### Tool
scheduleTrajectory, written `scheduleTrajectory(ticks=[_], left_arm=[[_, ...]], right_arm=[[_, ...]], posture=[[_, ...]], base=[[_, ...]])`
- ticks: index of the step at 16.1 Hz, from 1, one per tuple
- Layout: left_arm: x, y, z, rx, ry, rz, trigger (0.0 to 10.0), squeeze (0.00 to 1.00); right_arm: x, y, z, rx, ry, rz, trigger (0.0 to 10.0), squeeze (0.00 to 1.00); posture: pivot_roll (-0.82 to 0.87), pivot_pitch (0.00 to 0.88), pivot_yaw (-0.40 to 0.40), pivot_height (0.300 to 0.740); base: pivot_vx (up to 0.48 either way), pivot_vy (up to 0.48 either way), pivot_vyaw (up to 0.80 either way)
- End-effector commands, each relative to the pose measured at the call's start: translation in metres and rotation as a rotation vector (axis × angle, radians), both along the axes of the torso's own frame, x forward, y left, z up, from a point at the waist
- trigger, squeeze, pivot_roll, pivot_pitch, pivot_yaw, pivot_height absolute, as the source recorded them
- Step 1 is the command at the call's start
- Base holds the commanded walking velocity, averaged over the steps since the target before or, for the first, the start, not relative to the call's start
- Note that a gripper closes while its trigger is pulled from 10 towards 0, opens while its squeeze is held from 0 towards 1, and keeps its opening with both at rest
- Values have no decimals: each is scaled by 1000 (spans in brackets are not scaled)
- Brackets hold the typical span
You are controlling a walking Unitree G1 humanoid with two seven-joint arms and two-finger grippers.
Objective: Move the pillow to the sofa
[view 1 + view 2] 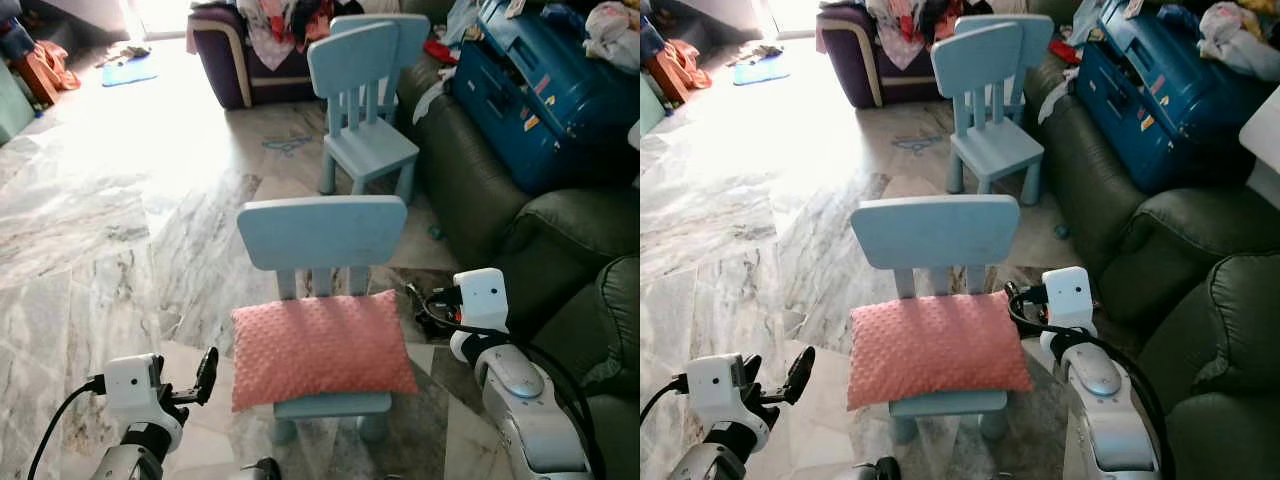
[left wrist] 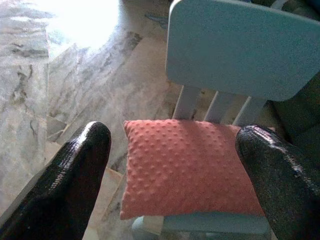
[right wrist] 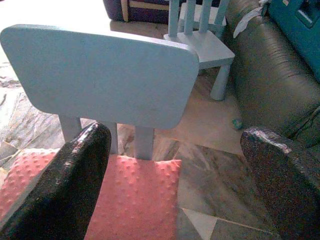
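With fingers spread wide, the left gripper (image 1: pixel 205 372) and right gripper (image 3: pixel 175 190) are flanking the pink dotted pillow (image 1: pixel 320 345), which is lying on the near blue chair (image 1: pixel 322 232); both should close on its short edges together before swinging toward the green sofa (image 1: pixel 560 230).

One pillow (image 1: pixel 320 348) — three chairs (image 1: pixel 322 236) — one suitcase (image 1: pixel 545 85)

arms silver | wrist blocks white | cables black — fingers (image 2: pixel 75 185) glossy

Blown-out daylight glare on floor (image 1: pixel 150 130)
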State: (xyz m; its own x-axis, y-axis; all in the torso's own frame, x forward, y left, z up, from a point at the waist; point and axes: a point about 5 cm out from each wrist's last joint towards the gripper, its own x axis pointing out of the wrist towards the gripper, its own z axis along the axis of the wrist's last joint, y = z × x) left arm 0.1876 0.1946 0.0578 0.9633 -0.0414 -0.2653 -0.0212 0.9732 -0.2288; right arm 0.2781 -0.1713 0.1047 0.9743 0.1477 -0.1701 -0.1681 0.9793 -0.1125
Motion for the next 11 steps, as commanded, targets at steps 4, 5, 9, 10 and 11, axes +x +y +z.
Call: scheduleTrajectory(ticks=[4,5,9,10,11], left_arm=[[-4,1,0,9,15,4,10000,0],[-3,0,0,8,16,4,10000,0],[-2,0,0,7,17,5,10000,0],[-2,0,0,8,18,5,10000,0],[-2,0,0,8,18,5,10000,0]], right_arm=[[-3,4,3,0,2,25,10000,0],[-3,5,2,0,4,31,10000,0],[-2,6,3,5,6,38,10000,0],[-2,6,3,5,6,38,10000,0],[-2,7,2,6,6,41,10000,0]], posture=[[-126,213,29,740],[-126,213,28,740],[-127,208,28,718],[-127,205,28,709],[-128,205,28,700]], base=[[0,0,0],[0,0,0],[0,0,0],[0,0,0],[0,0,0]])
